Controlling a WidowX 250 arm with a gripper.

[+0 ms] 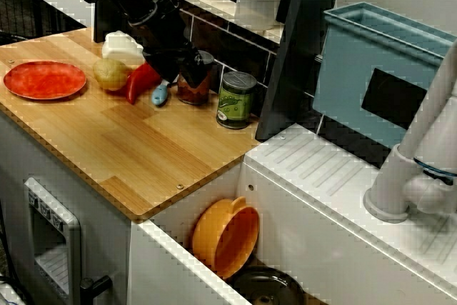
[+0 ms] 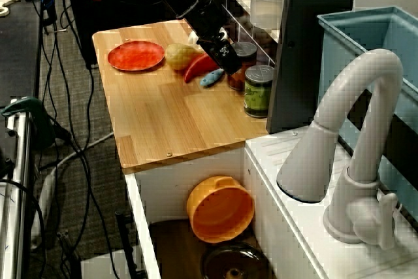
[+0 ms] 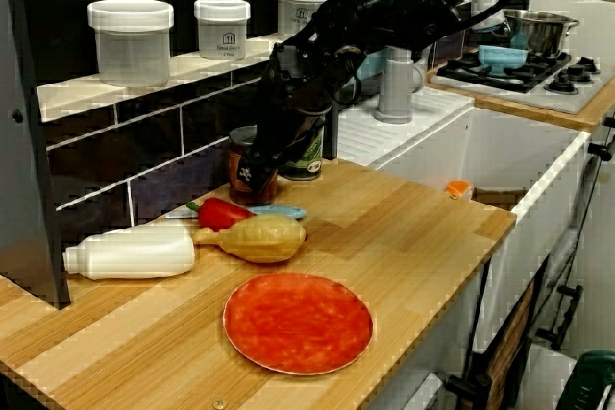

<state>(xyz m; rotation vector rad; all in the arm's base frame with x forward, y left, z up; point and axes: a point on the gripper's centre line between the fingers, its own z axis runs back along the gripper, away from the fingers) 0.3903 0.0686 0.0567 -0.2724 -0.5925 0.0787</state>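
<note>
Side view: gripper [image 3: 256, 176] at round glass jar [image 3: 237, 162].

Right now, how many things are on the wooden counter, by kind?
Plate: 1
Vegetables, butternut squash and pepper: 2
Jar: 1
Can: 1
Bottle: 1
Blue item: 1
Total: 7

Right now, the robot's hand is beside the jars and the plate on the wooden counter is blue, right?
No. The plate on the wooden counter is red, not blue; the view facing the shelf shows it. The hand is beside the jars.
</note>
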